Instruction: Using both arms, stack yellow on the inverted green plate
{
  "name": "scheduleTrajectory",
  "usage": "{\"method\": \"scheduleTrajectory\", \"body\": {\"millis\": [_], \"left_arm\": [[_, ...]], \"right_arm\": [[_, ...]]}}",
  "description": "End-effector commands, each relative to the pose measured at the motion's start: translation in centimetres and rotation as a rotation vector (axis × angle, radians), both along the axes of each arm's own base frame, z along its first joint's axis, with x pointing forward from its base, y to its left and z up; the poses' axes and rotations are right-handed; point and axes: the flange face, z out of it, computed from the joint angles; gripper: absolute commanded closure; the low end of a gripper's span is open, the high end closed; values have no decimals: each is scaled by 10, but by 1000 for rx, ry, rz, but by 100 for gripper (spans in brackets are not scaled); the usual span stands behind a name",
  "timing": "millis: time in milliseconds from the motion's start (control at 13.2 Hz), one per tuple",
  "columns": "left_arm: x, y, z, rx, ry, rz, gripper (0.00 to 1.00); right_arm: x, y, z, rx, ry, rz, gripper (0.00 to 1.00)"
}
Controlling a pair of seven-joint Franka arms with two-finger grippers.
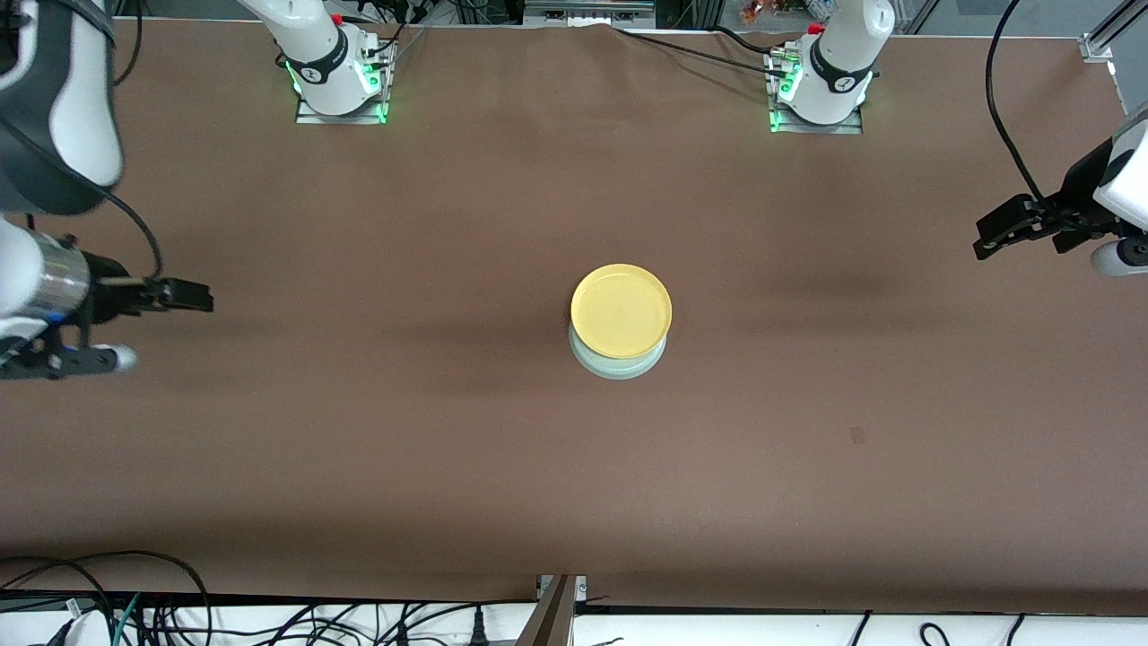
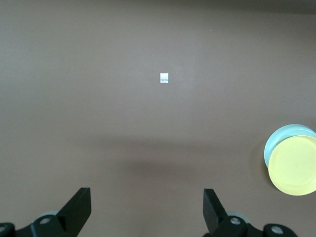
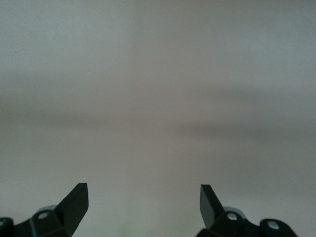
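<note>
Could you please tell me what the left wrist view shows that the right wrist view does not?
Only the left wrist view shows the round bright yellow plate resting on the pale mint-green plate, slightly off-centre, plus a small white square mark on the brown table covering. Only the right wrist view shows the right gripper over bare, hazy surface. Both share one layout: a gripper with open jaws, the left gripper likewise holding nothing.

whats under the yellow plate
The green plate lies under the yellow plate; only a crescent of its edge shows. The rest of it is covered, so whether it is inverted cannot be seen.
</note>
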Motion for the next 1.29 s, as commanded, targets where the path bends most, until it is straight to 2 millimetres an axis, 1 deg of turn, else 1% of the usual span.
{"method": "scheduleTrajectory", "body": {"millis": [0,76,152,303,379,607,683,834,1062,1214], "left_arm": [[2,2,4,-15,3,-12,0],[2,2,4,-15,3,-12,0],[2,3,4,-15,3,-10,0],[2,3,4,-15,3,-10,0],[2,3,4,-15,3,-10,0],[2,3,4,-15,3,-10,0],[2,3,4,-14,3,-9,0],[2,4,4,-14,3,-7,0],[2,4,4,-16,3,-7,0],[2,3,4,-16,3,-9,0]], "right_arm": [[-58,0,31,-1,-15,16,0],[-70,-12,51,1,-42,-3,0],[-76,-15,64,2,-67,-7,0],[-85,-19,83,16,-101,-14,0],[-91,-22,89,18,-107,-17,0],[-102,-18,81,6,-25,-10,0],[-100,-15,81,7,-27,-4,0],[-97,-17,83,12,-24,-6,0],[-83,-15,87,5,-11,-2,0],[-81,-19,88,10,-12,-11,0]]}}
